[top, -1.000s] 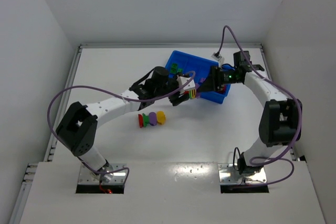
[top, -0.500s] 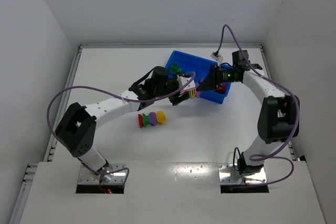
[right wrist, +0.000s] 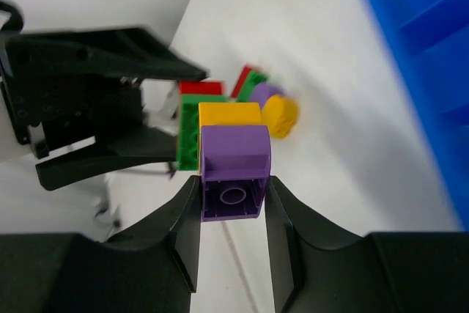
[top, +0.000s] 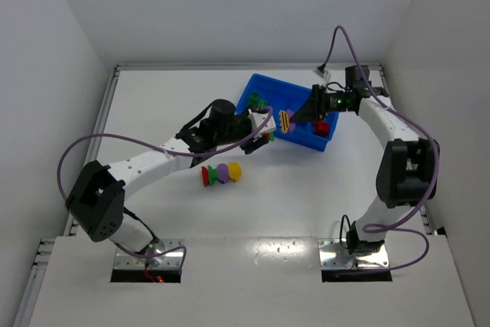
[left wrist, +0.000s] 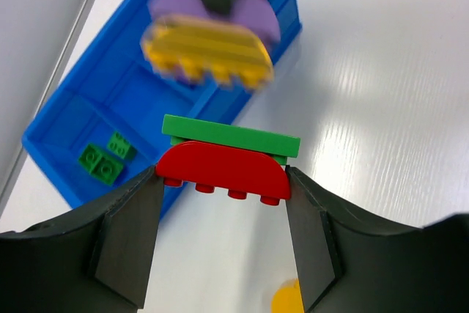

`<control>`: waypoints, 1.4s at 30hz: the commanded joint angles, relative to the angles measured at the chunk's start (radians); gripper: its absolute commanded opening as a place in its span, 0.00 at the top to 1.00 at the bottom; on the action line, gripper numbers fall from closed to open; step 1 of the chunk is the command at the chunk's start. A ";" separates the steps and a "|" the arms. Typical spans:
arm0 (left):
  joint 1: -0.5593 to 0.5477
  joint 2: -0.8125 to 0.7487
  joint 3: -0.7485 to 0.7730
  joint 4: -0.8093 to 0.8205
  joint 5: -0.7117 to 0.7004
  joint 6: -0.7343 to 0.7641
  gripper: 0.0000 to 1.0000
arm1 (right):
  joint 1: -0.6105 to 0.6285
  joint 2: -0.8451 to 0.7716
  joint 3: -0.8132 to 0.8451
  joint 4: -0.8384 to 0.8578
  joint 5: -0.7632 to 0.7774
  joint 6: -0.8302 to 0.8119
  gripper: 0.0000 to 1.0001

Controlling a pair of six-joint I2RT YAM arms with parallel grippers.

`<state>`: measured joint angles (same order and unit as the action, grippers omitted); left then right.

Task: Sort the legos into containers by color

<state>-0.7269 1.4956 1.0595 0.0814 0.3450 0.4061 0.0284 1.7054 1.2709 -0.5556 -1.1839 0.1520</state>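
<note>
I am watching two halves of a stack hang apart at the near-left rim of the blue bin (top: 306,142). The left pincer (left wrist: 223,185) is clenched on a red brick (left wrist: 220,170) that is carrying a green plate (left wrist: 231,133) on top. The right pincer (right wrist: 233,203) is clamped on a purple brick (right wrist: 234,153) with a yellow brick (right wrist: 229,113) stuck to its far end, and there is a clear gap between the two loads.

What I am judging the next move on is this: the purple-yellow pair is hovering just at the bin's edge, its long axis pointing out of the right pincer toward the left one, and the compartments are lying behind it, on the right arm's side. That arm is the nearer one for a drop. In the bin, some green legos (top: 256,100) are sitting in the far-left section and a red piece (top: 321,125) near the right end.

A loose cluster (top: 221,173) of red, green, purple and yellow is waiting on the tabletop (top: 306,204), near the left arm.
</note>
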 commanded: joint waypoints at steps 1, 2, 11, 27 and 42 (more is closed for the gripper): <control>0.038 -0.073 -0.038 -0.037 -0.001 -0.010 0.77 | -0.082 0.040 0.102 0.085 0.069 -0.017 0.96; 0.038 -0.074 -0.038 -0.037 -0.001 -0.010 0.77 | -0.082 0.049 0.113 0.085 0.082 -0.017 0.96; 0.047 -0.092 -0.047 -0.046 -0.021 -0.010 0.77 | -0.104 0.114 0.185 0.085 0.115 -0.017 0.97; 0.164 0.006 0.048 -0.012 0.046 -0.145 0.77 | -0.044 0.016 0.085 -0.122 0.191 -0.290 0.97; 0.193 -0.005 0.046 -0.032 0.019 -0.165 0.77 | 0.191 0.045 -0.054 -0.087 0.582 -0.390 0.96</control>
<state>-0.5491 1.5082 1.0710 0.0311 0.3683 0.2569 0.2016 1.7309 1.2205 -0.7433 -0.7242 -0.2607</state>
